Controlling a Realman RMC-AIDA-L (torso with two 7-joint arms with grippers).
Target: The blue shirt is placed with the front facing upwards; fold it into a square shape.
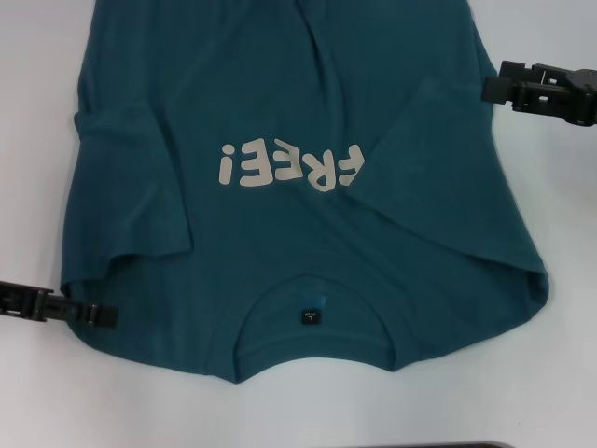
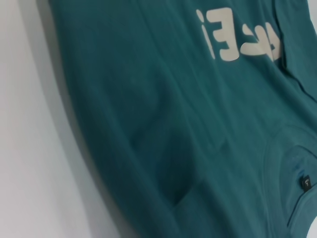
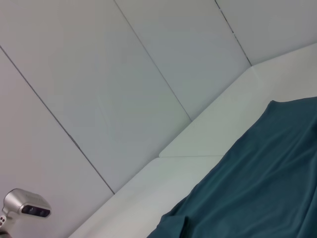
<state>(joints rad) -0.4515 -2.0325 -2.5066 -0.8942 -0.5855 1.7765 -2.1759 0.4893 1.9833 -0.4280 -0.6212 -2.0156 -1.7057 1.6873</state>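
Observation:
The blue shirt (image 1: 280, 233) lies flat on the white table, front up, with its collar toward me. Its white "FREE!" lettering (image 1: 289, 165) reads upside down. A small dark label (image 1: 309, 317) sits inside the collar. Both sleeves lie folded inward over the body. My left gripper (image 1: 104, 315) is low at the shirt's near left edge, beside the shoulder. My right gripper (image 1: 492, 89) is at the shirt's right edge, farther back. The left wrist view shows the shirt (image 2: 163, 129) close up with the lettering (image 2: 237, 42) and the label (image 2: 306, 184). The right wrist view shows a shirt edge (image 3: 257, 188).
The white table (image 1: 37, 140) shows bare on both sides of the shirt. Grey wall panels (image 3: 124, 74) rise behind the table. A small grey camera-like device (image 3: 26, 208) stands by the wall. A dark edge (image 1: 466, 445) lies at the near table rim.

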